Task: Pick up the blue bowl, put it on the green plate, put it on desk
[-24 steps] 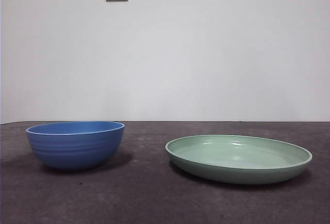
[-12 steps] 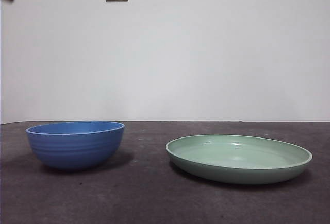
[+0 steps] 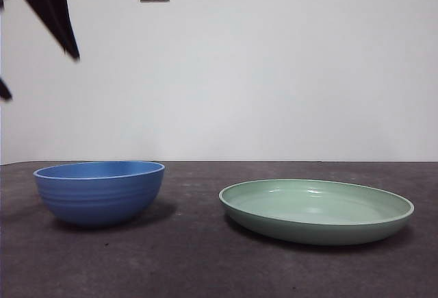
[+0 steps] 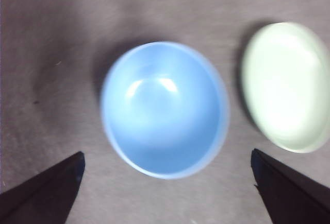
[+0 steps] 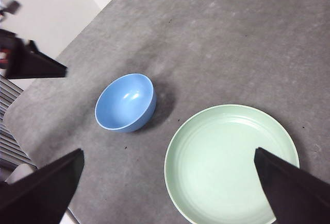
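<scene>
2 dishes sit apart on the bench: blue bowl lower left, green plate lower right. Left tool hovers above the bowl, jaws wide apart. Reach step; next it needs lowering onto the rim.

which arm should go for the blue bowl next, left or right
Left, probably. The left gripper is open above the blue bowl, its jaws on either side. The right gripper is high up, over the green plate.
</scene>
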Controlling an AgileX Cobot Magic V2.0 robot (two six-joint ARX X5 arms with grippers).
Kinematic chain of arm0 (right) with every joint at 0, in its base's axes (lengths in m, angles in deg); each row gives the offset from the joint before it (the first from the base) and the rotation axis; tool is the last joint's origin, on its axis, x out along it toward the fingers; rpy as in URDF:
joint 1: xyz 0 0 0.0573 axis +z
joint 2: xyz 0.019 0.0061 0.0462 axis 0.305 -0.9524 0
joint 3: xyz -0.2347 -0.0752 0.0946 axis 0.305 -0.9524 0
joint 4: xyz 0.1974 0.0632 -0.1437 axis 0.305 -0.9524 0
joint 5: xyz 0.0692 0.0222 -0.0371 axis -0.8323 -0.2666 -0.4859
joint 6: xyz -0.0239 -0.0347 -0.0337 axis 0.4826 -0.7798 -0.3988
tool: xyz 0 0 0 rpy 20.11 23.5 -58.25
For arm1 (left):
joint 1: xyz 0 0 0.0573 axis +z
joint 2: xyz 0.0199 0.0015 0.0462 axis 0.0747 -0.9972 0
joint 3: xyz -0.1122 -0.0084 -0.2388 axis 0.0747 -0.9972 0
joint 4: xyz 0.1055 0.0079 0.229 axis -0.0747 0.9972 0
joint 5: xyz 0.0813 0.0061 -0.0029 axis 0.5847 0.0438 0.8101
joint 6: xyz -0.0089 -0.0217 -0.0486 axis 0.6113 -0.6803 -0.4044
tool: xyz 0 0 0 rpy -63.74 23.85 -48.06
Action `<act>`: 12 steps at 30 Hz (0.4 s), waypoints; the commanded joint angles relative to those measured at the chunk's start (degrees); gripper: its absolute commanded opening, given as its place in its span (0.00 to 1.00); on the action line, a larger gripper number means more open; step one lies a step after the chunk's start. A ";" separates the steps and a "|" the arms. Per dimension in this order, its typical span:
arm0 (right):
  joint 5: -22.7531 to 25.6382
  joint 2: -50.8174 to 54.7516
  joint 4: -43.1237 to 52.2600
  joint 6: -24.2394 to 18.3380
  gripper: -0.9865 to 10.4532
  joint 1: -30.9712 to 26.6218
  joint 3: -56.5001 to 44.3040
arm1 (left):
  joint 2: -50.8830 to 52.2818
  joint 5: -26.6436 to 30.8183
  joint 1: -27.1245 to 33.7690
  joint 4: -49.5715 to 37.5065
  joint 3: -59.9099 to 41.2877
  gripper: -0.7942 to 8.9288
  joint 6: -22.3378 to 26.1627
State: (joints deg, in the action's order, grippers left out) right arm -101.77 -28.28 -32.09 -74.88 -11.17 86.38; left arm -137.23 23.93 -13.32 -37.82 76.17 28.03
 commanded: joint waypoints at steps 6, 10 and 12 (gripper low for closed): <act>-0.15 -0.42 -0.96 -0.22 0.65 0.13 1.07 | -11.96 0.13 0.39 -2.47 1.11 0.59 1.42; -0.15 -0.42 -1.20 -0.22 0.65 0.13 1.07 | -17.05 0.15 0.39 -5.14 1.11 0.59 1.57; -0.15 -0.42 -1.38 -0.22 0.65 0.13 1.07 | -19.08 0.15 0.42 -6.05 1.11 0.59 1.57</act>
State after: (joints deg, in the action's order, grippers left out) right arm -101.79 -28.28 -33.62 -74.88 -11.17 86.38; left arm -155.13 23.96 -12.91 -43.61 76.17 28.75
